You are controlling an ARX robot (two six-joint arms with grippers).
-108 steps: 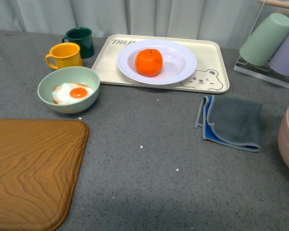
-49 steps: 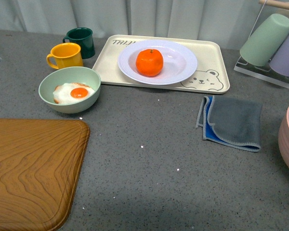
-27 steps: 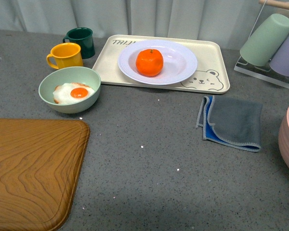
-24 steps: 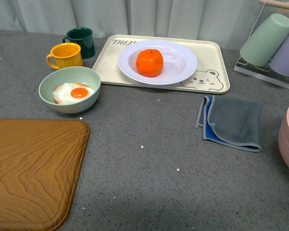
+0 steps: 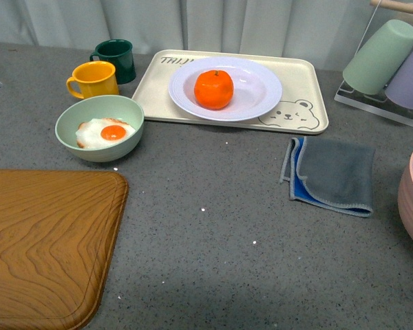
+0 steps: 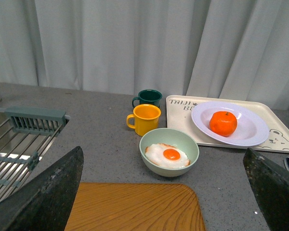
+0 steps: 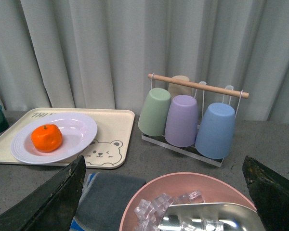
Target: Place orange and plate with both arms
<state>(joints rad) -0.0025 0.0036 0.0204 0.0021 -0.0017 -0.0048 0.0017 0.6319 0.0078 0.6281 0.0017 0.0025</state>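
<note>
A bright orange (image 5: pixel 214 89) with a small green stem dot sits inside a round white plate (image 5: pixel 261 88), toward the plate's left half. The plate rests on a cream rectangular tray (image 5: pixel 310 96) printed with a little bear face, and everything below is placed relative to that tray.

Just off the tray's left edge stand two mugs, a dark green mug (image 5: pixel 115 59) at the back and a yellow mug (image 5: pixel 94 79) touching distance in front of it. Nearer the robot than the mugs, beside the tray's front left corner, is a pale green bowl (image 5: pixel 100 127) holding a fried egg (image 5: pixel 107 133). Nearer still, well apart from the tray, lies a wooden board (image 5: pixel 45 244).

In front of the tray's right end lies a folded grey and blue cloth (image 5: pixel 330 173). To the tray's right, a rack with a wooden bar holds upside-down cups: green cup (image 7: pixel 155 111), purple cup (image 7: pixel 183 120) and blue cup (image 7: pixel 216 130). Near the cloth is a pink bowl (image 7: pixel 149 192) with ice cubes and a metal scoop.

The left gripper (image 6: pixel 164 192) shows only two dark fingers at the picture's lower corners, set wide apart and holding nothing. The right gripper (image 7: pixel 164 195) shows the same: fingers spread, nothing between them. Neither arm appears in the front view.
</note>
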